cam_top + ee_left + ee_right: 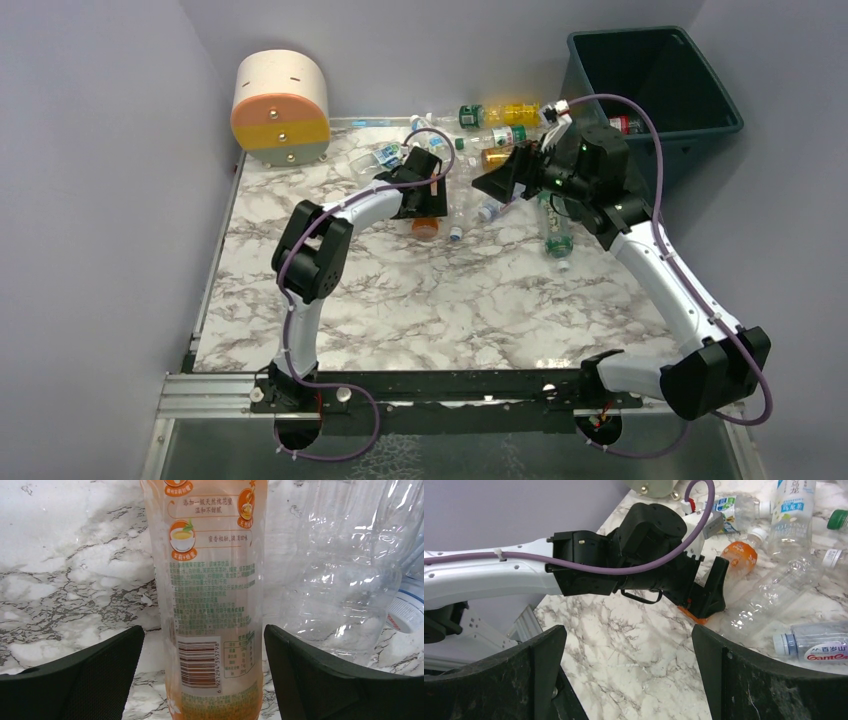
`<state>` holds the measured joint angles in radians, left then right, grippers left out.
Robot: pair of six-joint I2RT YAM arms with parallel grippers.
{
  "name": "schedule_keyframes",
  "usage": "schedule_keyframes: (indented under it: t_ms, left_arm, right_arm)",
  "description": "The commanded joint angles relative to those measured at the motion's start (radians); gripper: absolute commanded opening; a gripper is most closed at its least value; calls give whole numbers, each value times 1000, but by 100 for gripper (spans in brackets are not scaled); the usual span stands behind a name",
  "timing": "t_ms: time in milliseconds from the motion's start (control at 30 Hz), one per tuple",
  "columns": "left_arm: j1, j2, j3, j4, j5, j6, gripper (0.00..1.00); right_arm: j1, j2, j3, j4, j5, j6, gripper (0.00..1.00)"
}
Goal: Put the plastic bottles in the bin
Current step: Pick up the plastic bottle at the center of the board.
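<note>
The dark teal square plastic bin [690,80] sits far right. The clear plastic bottles [512,113] lie scattered left of it on the white marble table [450,300]. The left gripper [204,635] straddles an orange-labelled clear bottle [215,580], unclenched; the right gripper [629,635] gapes empty.

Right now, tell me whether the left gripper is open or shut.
Open. The left gripper straddles the orange bottle, a gap showing beside one finger.

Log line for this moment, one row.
left gripper: open, fingers straddling orange-label bottle | right gripper: open, empty | bin: far right
</note>
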<state>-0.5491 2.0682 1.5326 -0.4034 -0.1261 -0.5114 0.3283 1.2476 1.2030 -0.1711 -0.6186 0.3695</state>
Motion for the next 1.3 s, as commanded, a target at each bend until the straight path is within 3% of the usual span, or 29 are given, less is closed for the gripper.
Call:
schedule_keyframes:
  t_ms: [0, 333, 533, 767, 1033, 1267]
  left_arm:
    - [3, 10, -2, -9, -22, 1, 93]
    - [2, -44, -71, -7, -21, -8, 62]
    - [2, -124, -116, -6, -4, -5, 61]
    - [3, -329, -175, -6, 101, 28, 61]
    - [3, -658, -339, 126, 458, 61, 60]
    - [3, -920, -476, 194, 638, 61, 60]
  right_arm:
    - [8, -10, -33, 43, -9, 13, 99]
    - [8, 10, -57, 54, -1, 25, 99]
    - [8, 19, -71, 59, 3, 28, 99]
    - [7, 25, -73, 56, 7, 33, 99]
    - [7, 33, -77, 71, -15, 122, 99]
    - [6, 38, -93, 174, -102, 245, 99]
